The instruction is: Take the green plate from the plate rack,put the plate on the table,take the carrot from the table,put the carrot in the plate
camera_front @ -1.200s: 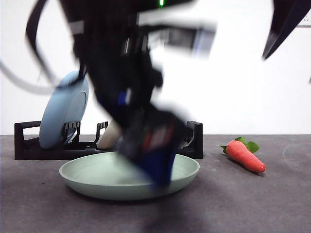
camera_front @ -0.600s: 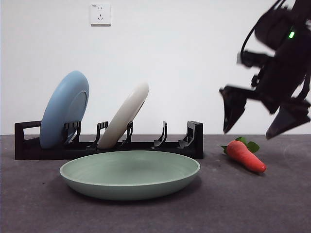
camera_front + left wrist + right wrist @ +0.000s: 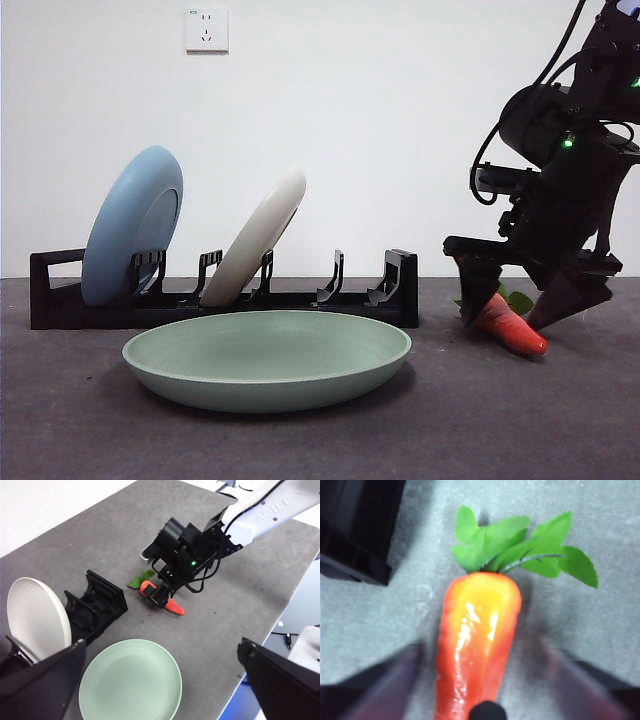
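The green plate (image 3: pixel 265 360) lies flat on the table (image 3: pixel 80 430) in front of the plate rack (image 3: pixel 300 298), with nothing in it. The carrot (image 3: pixel 512 327) lies on the table to the plate's right, leaves toward the rack. My right gripper (image 3: pixel 520 305) is down over it, open, one jaw on each side of the carrot (image 3: pixel 477 635); the jaws look apart from it. In the right wrist view the right gripper (image 3: pixel 480 647) is blurred. My left gripper (image 3: pixel 162 650) hangs open high above the plate (image 3: pixel 130 685), holding nothing.
A light blue plate (image 3: pixel 130 240) and a cream-white plate (image 3: pixel 262 238) lean in the rack's slots. The rack's boxy end (image 3: pixel 355 525) sits close beside the carrot's leaves. The table edge (image 3: pixel 260 625) runs to the right of the carrot.
The dark arm over the green plate rose out of the front view, leaving the plate on the table. The right gripper came down from upper right and now straddles the carrot.
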`<state>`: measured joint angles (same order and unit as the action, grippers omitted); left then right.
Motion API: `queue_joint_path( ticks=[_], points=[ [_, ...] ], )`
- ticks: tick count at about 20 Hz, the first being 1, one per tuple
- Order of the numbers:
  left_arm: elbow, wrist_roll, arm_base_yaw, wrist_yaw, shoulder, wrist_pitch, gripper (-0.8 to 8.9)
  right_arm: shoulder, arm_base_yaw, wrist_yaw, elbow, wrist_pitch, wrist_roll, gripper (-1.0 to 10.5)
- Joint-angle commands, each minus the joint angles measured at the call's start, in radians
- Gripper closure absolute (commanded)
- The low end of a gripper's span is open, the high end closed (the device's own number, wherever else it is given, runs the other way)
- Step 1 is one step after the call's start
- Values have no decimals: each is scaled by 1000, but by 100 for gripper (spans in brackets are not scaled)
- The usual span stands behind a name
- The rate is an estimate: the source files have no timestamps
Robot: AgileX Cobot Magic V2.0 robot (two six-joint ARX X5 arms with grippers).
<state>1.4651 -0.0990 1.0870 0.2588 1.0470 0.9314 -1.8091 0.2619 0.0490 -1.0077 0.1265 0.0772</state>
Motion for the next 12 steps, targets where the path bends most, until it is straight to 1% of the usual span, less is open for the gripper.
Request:
queue_joint_path(
  ticks=[1,5,8,10,12],
  points=[
    [-5,-10,2,3,0,7,283,-11,3,3,-1,-4,17,967],
    [-5,-9,2,5,0,13,283,27,3,0,-1,41,19,964],
    [-5,-6,0,5,0,17,283,160,6,-2,-1,127,22,964],
    [-5,-4,0,6,0,31,283,277,38,2,-1,214,23,964],
    [-5,-3,0,7,0,41,283,386,121,4,-1,290,28,964]
  ],
)
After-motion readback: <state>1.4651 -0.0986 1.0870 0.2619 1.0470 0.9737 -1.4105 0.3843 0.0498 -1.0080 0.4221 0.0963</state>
